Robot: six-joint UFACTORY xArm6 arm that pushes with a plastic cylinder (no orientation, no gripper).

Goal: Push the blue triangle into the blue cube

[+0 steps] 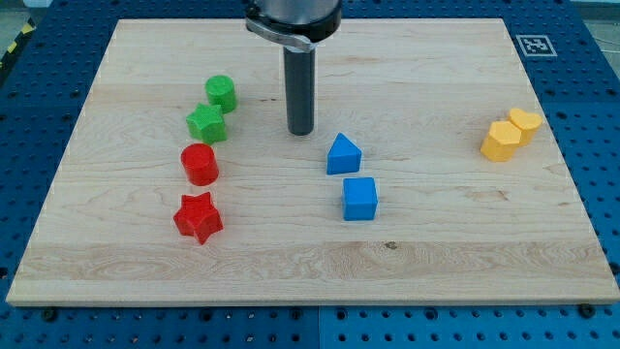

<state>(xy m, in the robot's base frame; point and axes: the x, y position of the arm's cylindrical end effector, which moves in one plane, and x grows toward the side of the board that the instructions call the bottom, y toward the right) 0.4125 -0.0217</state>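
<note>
Blue triangle (343,154) sits, seemingly apart, above blue cube (359,199).

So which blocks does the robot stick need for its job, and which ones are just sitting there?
For the job:
blue triangle
blue cube, just below the triangle, a small gap apart
my tip, up and to the view's left of the triangle, not touching it

Just lying about:
green cylinder
green star
red cylinder
red star
two yellow blocks, touching, at the view's right
</note>
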